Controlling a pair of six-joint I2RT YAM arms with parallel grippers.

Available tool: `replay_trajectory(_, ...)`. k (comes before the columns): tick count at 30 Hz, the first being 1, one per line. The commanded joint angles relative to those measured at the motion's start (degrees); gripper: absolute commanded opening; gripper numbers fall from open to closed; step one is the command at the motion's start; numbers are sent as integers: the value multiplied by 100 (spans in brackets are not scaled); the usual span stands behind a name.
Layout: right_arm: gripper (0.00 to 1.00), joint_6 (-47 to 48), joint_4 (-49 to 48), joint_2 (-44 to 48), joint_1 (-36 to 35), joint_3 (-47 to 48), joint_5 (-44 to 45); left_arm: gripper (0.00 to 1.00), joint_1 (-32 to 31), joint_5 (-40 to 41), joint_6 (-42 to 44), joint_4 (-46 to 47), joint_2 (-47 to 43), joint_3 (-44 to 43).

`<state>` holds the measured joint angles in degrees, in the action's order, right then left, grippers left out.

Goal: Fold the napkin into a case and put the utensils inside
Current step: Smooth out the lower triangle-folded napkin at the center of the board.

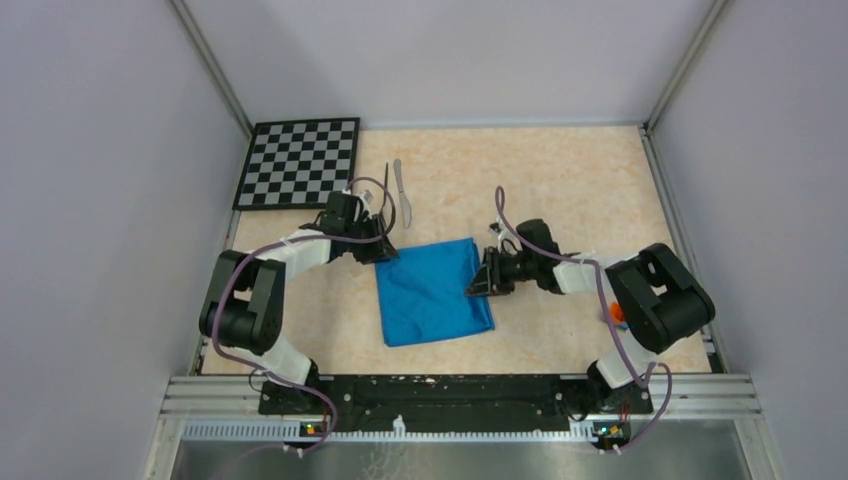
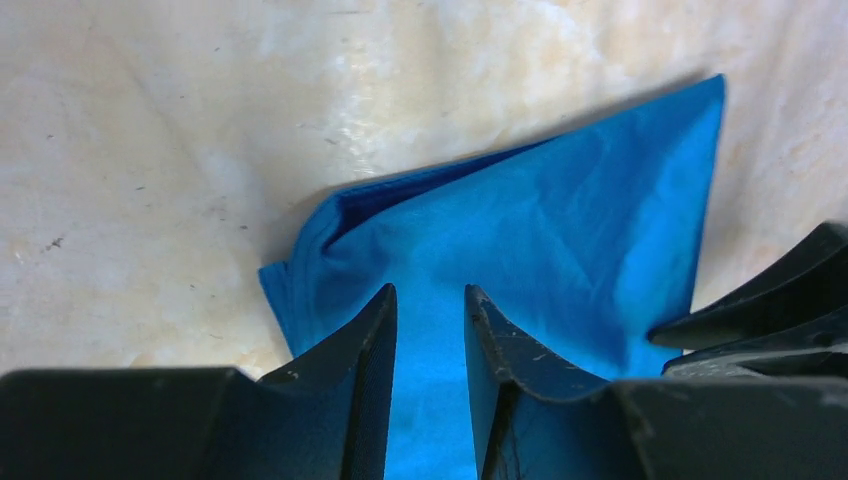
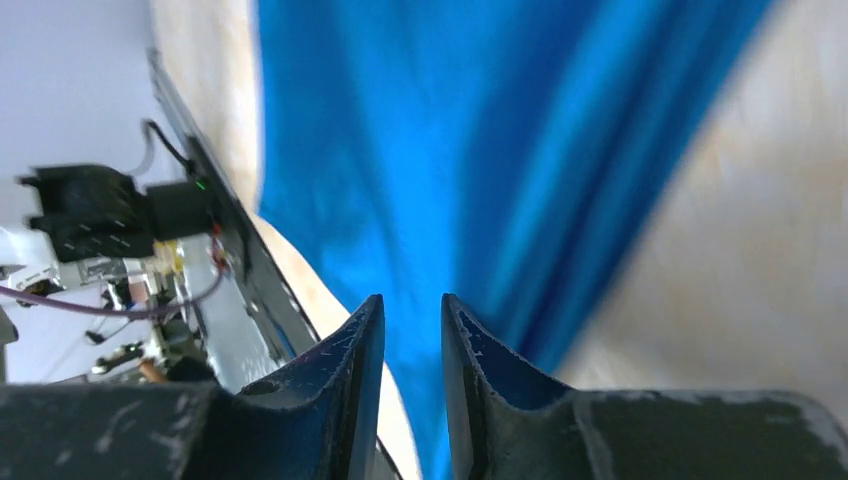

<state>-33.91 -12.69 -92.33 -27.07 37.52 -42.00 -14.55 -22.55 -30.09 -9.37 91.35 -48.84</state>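
Left jaws are standing a little spread, their dark fingers [image 2: 365,345] reaching over the far left corner of the napkin [image 2: 540,220]. Blue cloth is showing through the gap between them and lying flat beneath rather than caught. Right jaws are likewise standing narrowly apart, their fingers [image 3: 350,360] pointing at the napkin's right edge. That view is blurring, so I cannot tell whether any cloth is touching them.

Plain pale walls [image 1: 90,200] are enclosing the cell on three sides. The worktop [image 1: 570,180], mottled beige like stone, is spreading between them. A metal rail [image 1: 460,395] is running along its near edge and carrying both arm bases.

The napkin is lying near the middle of the worktop, between the two arms. It is sitting folded into a layered, roughly square shape, bright blue and unmarked. Stacked edges are showing at its far left corner, and soft creases are crossing its top layer.

A black-and-white checkerboard [image 1: 300,162] is lying flat in the far left corner of the worktop. Just to its right, beyond the napkin and apart from it, the utensils [image 1: 386,180] are lying side by side. The thin dark fork [image 1: 386,198] is lying on the left and the pale grey knife [image 1: 401,192] just beside it on the right, both running lengthwise toward the far wall.
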Motion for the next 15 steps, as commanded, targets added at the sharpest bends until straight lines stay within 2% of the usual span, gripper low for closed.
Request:
replay_trajectory(1, 27, 6, -115, 303, 4, -745, 19, 36, 48, 229, 9, 266, 396, 186)
replay_trajectory(7, 27, 358, 787, 1043, 49, -1245, 1318, 35, 48, 203, -37, 525, 684, 365)
replay_trajectory(15, 33, 437, 1179, 2067, -78, -988, 558, 34, 33, 100, -50, 553, 603, 422)
